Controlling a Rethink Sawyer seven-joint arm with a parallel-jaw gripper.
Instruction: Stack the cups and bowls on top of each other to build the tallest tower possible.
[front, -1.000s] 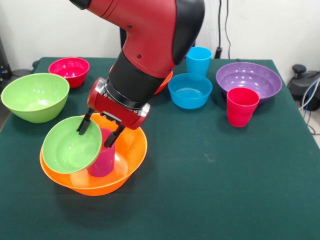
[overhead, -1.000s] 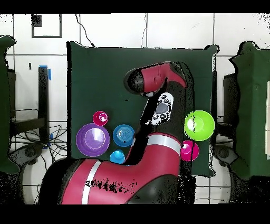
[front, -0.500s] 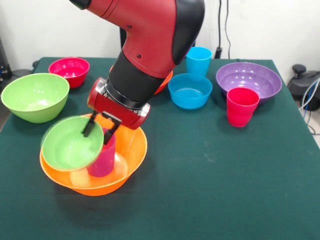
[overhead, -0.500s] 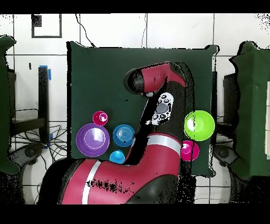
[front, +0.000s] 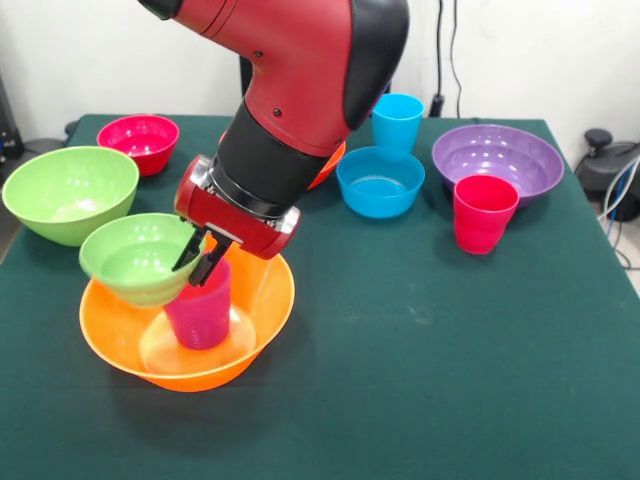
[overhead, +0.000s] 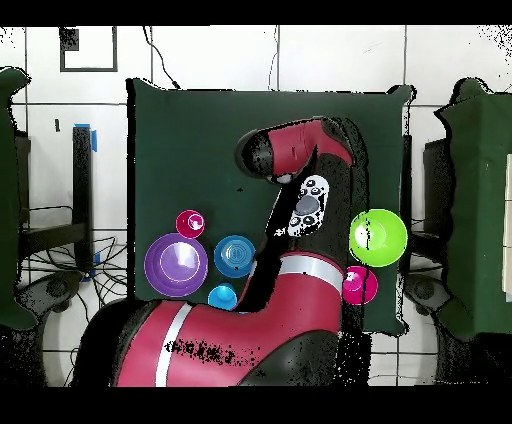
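Crowding gripper (front: 197, 262): magenta cup (front: 198, 312), orange bowl (front: 245, 345)

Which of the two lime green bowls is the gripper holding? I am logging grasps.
The small lime green bowl, pinched at its rim by the gripper above the orange bowl; the large lime green bowl sits alone on the table.

The red and black arm (front: 290, 90) slants down from above, wrist tilted. Its gripper (front: 200, 262) has both black fingers (front: 188, 253) pinched close together, clamping a rim.
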